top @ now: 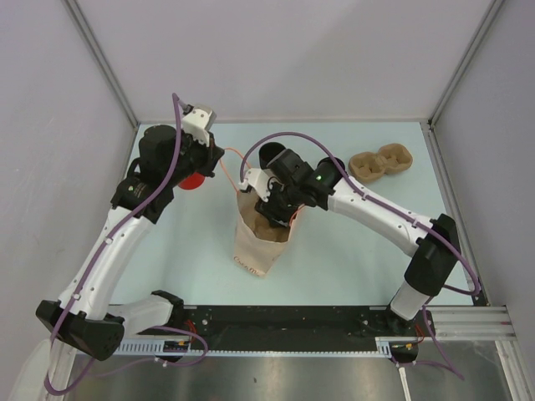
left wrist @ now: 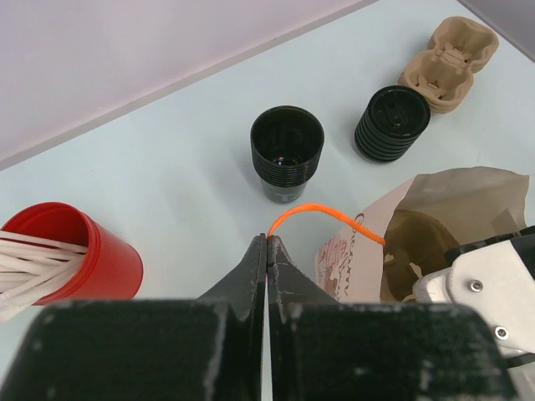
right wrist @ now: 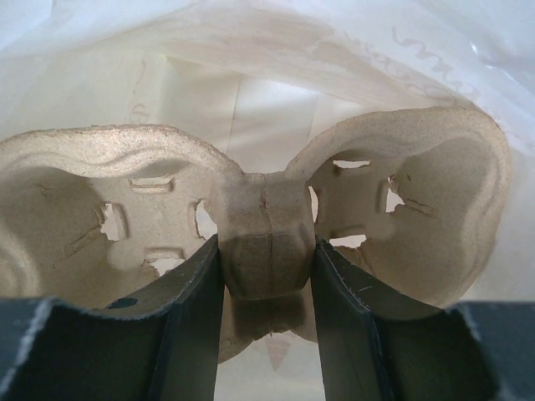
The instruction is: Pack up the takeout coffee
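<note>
- Right gripper [right wrist: 266, 247]: fingers partly closed, clamped on the narrow middle bridge of a pulp cup carrier [right wrist: 401, 209]. One cup well spreads to each side of the fingers.
- Pulp cup carrier: held inside the paper bag [top: 257, 242], whose pale walls surround it in the right wrist view.
- Left gripper [left wrist: 267, 244]: fingers pressed fully together, pinching the orange handle [left wrist: 322, 210] where the cord meets the tips. The cord arcs from there over to the bag mouth.
- Paper bag: stands open on the table [top: 351, 251], at its middle.
- Takeout coffee [left wrist: 287, 150]: upright on the table beyond the bag, outside it, open-topped, touched by neither gripper.
- Squat black round piece [left wrist: 393, 123]: beside the coffee, apart from it.
- Second carrier [left wrist: 451, 60]: at the far right of the table.
- Red cup [left wrist: 71, 251]: holds white sticks [left wrist: 33, 263] and stands left of the left gripper.
</note>
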Robot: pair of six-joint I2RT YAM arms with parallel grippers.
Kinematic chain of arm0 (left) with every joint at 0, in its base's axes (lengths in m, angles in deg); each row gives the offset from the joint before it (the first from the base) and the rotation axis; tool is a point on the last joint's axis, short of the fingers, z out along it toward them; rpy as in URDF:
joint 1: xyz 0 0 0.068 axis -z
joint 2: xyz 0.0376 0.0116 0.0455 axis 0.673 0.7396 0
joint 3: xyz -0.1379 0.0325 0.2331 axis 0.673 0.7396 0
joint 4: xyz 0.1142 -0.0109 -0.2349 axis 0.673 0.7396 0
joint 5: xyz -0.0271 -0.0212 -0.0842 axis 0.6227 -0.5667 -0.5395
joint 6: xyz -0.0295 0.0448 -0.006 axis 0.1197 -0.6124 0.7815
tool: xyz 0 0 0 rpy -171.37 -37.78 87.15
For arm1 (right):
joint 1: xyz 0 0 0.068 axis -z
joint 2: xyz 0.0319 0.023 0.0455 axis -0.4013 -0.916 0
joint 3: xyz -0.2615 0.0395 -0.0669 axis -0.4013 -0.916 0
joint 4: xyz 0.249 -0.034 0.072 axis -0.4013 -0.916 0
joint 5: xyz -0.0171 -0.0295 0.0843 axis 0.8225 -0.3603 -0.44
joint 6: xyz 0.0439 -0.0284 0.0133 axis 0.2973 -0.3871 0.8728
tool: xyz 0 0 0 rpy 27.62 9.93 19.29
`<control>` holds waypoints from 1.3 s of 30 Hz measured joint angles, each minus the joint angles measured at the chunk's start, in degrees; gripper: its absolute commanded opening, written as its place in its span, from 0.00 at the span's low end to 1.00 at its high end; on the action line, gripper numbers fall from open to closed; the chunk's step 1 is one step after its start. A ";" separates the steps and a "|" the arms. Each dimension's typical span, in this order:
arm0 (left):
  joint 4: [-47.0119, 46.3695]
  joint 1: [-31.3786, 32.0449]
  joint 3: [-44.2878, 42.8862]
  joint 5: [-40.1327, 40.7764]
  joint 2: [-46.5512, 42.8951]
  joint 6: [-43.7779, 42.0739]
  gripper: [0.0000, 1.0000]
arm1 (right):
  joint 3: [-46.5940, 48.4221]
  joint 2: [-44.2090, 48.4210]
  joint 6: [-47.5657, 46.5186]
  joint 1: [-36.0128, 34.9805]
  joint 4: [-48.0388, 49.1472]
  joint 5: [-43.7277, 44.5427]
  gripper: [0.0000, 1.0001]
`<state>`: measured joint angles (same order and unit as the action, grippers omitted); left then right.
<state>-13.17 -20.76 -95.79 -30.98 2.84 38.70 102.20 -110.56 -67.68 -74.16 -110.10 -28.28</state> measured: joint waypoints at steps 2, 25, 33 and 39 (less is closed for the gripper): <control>-0.02 0.00 0.00 0.02 0.00 -0.02 0.00 | 0.48 -0.15 0.00 0.00 -0.17 -0.02 0.17; -1.66 -0.02 0.00 0.48 0.00 -0.07 0.00 | 6.25 -0.17 -1.05 -0.04 -1.42 -0.87 0.77; -1.70 -0.02 0.00 0.50 0.00 -0.11 0.00 | 9.31 -0.15 -1.55 -0.04 -2.47 -1.31 0.82; -1.70 -0.02 0.00 0.50 0.00 -0.13 0.00 | 13.62 -0.07 -2.01 0.15 -3.23 -1.84 0.86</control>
<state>-14.87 -20.78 -95.79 -30.48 2.84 38.57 115.82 -110.62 -69.69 -74.01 -113.34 -30.12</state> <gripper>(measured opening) 0.004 0.842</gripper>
